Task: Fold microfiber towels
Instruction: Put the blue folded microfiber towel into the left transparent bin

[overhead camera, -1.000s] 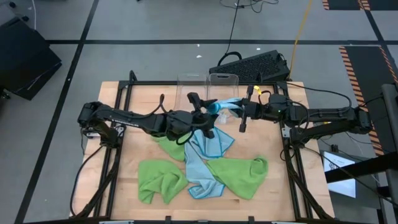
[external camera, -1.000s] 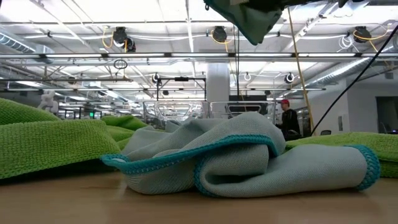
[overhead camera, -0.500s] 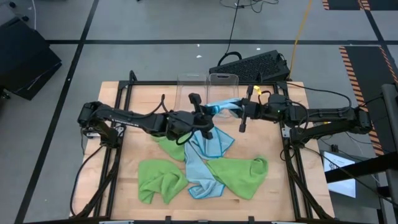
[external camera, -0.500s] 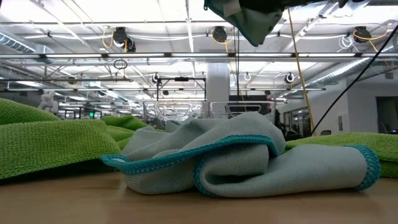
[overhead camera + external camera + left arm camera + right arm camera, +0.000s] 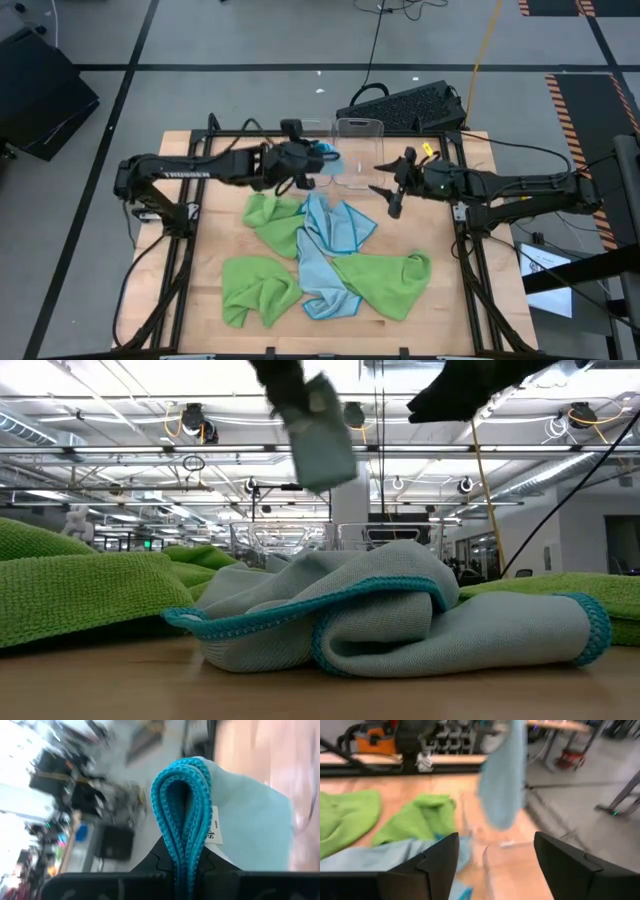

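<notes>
- Because its fingers are pressed together on the doubled teal hem of a folded light blue towel [image 5: 235, 815], the left gripper [image 5: 308, 160] can carry that cloth as one compact packet, layers kept from sliding apart; the left wrist view shows the hem loop pinched right between the dark fingers.
- Held up off the wood near the table's far edge, the packet hangs over the clear bins [image 5: 358, 135], which I judge is where a finished fold is meant to go.
- While the left arm carries, the right gripper [image 5: 392, 193] hovers near the bins with its fingers spread and nothing between them, so the cloth's weight is on the left gripper alone.
- Below both arms, the unfolded towels lie in a loose heap mid-table: a light blue one [image 5: 330, 232] crumpled at the centre, lime green ones [image 5: 258, 288] around it, overlapping.
- Seen from the low view, the nearest blue towel [image 5: 400, 615] is rumpled, edges curled over, so it is not yet folded.
</notes>
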Robot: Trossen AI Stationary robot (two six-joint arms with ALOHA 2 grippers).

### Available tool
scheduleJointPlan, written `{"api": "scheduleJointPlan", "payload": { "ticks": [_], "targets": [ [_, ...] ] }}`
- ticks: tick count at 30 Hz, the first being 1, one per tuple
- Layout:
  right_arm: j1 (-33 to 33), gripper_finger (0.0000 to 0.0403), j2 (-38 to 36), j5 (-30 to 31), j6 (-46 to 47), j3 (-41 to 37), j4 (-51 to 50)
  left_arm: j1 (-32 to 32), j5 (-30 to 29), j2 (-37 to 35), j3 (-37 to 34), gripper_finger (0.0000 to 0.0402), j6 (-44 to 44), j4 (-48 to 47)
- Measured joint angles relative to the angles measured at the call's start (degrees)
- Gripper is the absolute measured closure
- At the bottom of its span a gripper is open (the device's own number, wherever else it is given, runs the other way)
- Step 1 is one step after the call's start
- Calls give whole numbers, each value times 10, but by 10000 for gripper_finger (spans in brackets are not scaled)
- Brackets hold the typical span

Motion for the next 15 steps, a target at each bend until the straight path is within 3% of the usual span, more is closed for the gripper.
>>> {"api": "scheduleJointPlan", "payload": {
  "ticks": [8, 15],
  "targets": [
    [71, 147, 0, 0, 35, -18, -6, 78, 27, 21, 0, 389, -10, -69],
    [97, 149, 0, 1, 36, -38, 7, 135, 131, 38, -1, 389, 39, -58]
  ]
}}
